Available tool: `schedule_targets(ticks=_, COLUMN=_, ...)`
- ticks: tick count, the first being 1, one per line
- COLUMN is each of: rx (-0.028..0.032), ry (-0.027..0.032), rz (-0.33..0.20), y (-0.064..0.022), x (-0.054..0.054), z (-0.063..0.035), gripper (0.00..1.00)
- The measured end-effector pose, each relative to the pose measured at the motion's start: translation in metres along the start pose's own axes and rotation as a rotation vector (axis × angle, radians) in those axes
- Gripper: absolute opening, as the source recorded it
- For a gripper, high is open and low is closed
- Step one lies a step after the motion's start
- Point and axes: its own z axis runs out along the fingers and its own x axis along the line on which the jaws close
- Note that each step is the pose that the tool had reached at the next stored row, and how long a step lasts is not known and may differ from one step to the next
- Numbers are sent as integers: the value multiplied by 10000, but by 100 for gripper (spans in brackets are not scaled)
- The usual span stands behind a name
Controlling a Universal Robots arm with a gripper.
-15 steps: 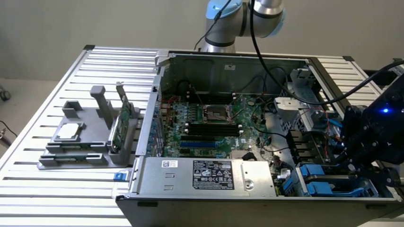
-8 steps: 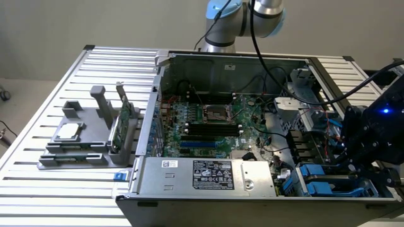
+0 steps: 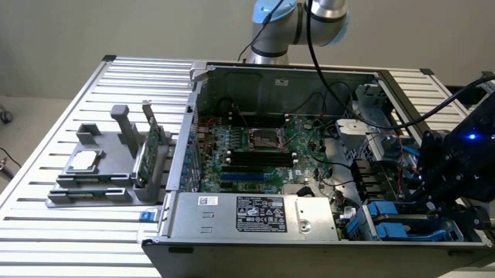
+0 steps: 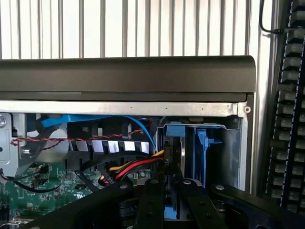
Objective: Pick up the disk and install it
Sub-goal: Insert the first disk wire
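My gripper (image 3: pixel 432 202) hangs over the drive bay in the near corner of the open computer case (image 3: pixel 255 75), on the exterior view's right. In the wrist view its two black fingers (image 4: pixel 151 205) stand close together, shut on the disk (image 4: pixel 174 143). The disk is seen edge-on, dark with bright blue rails, and reaches from the fingers into the bay slot beside the case wall. A blue carrier rail (image 4: pixel 206 143) stands right next to it in the bay. Blue carriers (image 3: pixel 395 225) also lie below the gripper in the exterior view.
Red, yellow and black cables (image 4: pixel 136 167) and a blue cable (image 4: pixel 95 119) run close beside the slot. The power supply (image 3: pixel 255 214) and the motherboard (image 3: pixel 255 150) take up the rest of the case. A grey fixture (image 3: pixel 93 185) with a chip and a green card stands on the slatted table.
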Motion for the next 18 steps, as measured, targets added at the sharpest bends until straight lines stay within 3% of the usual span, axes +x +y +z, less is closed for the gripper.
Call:
schedule_targets(ticks=11, rx=-2, ry=4, rz=-1, y=10, x=-3, z=38, gripper=17)
schedule_targets(ticks=13, rx=-1, ry=8, rz=-2, y=11, x=-4, z=42, gripper=25)
schedule_targets(ticks=14, rx=0, ry=4, rz=-2, y=11, x=-4, z=37, gripper=25)
schedule_targets(ticks=15, rx=0, ry=1, rz=-1, y=11, x=-2, z=23, gripper=32)
schedule_targets(ticks=18, rx=1, ry=2, rz=0, y=14, x=8, z=-79, gripper=32)
